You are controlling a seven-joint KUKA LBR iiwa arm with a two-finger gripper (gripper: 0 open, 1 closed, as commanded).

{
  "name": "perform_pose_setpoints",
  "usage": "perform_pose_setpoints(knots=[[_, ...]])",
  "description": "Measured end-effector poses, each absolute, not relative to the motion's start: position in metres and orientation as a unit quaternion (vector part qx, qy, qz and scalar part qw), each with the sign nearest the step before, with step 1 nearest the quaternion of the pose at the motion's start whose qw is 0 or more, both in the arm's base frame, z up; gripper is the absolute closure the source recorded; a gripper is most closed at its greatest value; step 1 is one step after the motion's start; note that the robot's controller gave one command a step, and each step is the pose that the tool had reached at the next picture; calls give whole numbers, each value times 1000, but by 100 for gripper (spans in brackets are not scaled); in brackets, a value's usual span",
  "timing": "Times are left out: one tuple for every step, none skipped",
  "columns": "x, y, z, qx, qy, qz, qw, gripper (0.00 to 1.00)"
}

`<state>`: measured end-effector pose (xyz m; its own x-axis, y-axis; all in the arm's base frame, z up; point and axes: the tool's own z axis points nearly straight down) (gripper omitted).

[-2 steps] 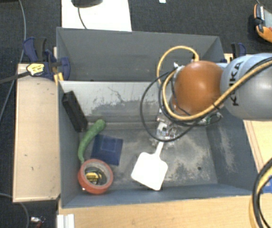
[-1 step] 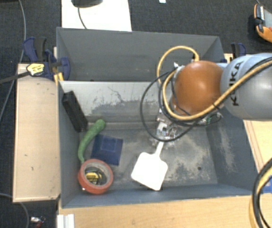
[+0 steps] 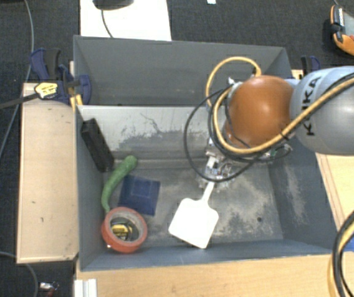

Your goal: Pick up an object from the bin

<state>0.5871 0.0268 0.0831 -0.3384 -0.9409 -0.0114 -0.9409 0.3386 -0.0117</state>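
Note:
My gripper hangs low in the middle of the bin, mostly hidden beneath the arm's orange cover. A white flat spatula-like piece lies just below it near the front wall. Its thin handle runs up and right until its top end meets the gripper's underside. Whether the handle is gripped is hidden from me. Further left lies a dark blue square box.
Along the left side of the bin lie a black rectangular block, a bent green rubbery piece and a red roll of tape in the front left corner. The arm and its looping cables cover the bin's right rear.

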Motion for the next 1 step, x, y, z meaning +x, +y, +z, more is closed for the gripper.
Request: perform_pose_setpoints(knots=[[588,27,95,-574,819,-2,9,100]])
